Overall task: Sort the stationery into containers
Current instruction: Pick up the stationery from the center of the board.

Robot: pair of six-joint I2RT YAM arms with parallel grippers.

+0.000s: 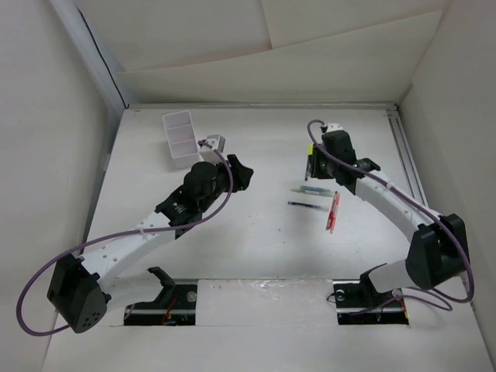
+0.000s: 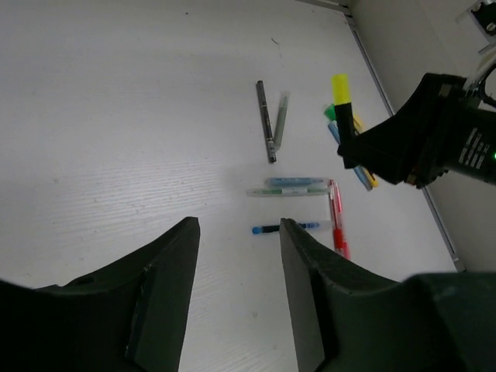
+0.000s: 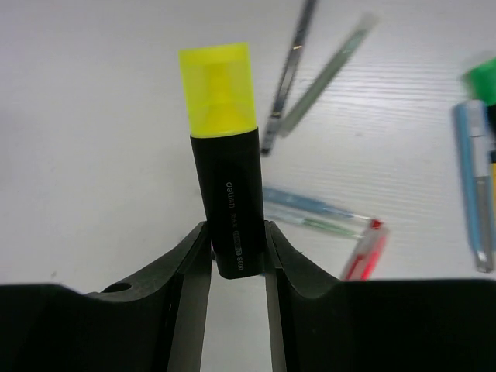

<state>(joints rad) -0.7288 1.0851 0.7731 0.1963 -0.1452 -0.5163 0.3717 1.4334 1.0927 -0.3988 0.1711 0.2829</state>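
Note:
My right gripper [image 3: 236, 248] is shut on a black highlighter with a yellow cap [image 3: 225, 147] and holds it above the table; both also show in the top view, gripper [image 1: 313, 160] and highlighter [image 1: 308, 149]. Below lie two grey pens [image 3: 291, 77], teal pens [image 3: 310, 208], a red pen [image 3: 364, 252], a green piece [image 3: 484, 81] and a blue pen [image 3: 473, 178]. My left gripper [image 2: 239, 256] is open and empty, to the left of the pens, with a dark blue pen [image 2: 285, 228] just beyond its fingertips. The white three-compartment box [image 1: 177, 114] stands at the back left, behind the left gripper [image 1: 242, 172].
White walls close in the table on the left, back and right. A metal rail [image 1: 407, 155] runs along the right edge. The left arm's cable [image 1: 116, 232] loops over its forearm. The right arm [image 2: 434, 139] reaches into the upper right of the left wrist view.

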